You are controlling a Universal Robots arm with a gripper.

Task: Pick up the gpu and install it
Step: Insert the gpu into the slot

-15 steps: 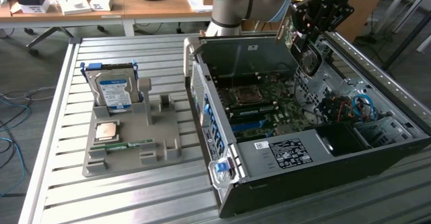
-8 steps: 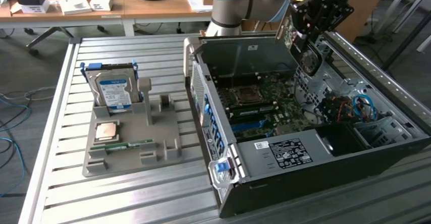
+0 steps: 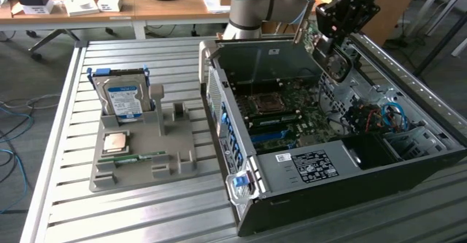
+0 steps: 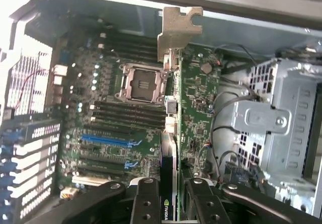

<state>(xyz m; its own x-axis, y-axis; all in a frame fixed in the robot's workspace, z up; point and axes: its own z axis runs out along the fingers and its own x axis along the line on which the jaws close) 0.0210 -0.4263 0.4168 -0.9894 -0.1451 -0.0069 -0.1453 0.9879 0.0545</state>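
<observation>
Clearly, the black two-fingered gripper (image 4: 171, 196) pinches the gpu (image 4: 195, 108), a thin green circuit board with a notched silvery metal bracket (image 4: 178, 30). It hangs edge-on above the green motherboard (image 4: 115, 128) of the open black computer case (image 3: 307, 204).

I see the gpu (image 4: 196, 98) as a green board with a silvery bracket (image 4: 178, 28), the gripper (image 4: 173, 196) black, a motherboard slot (image 4: 108, 140) blue, and the hard drive (image 3: 122, 98) silver with a blue label on the slatted grey bench (image 3: 73, 199).
</observation>
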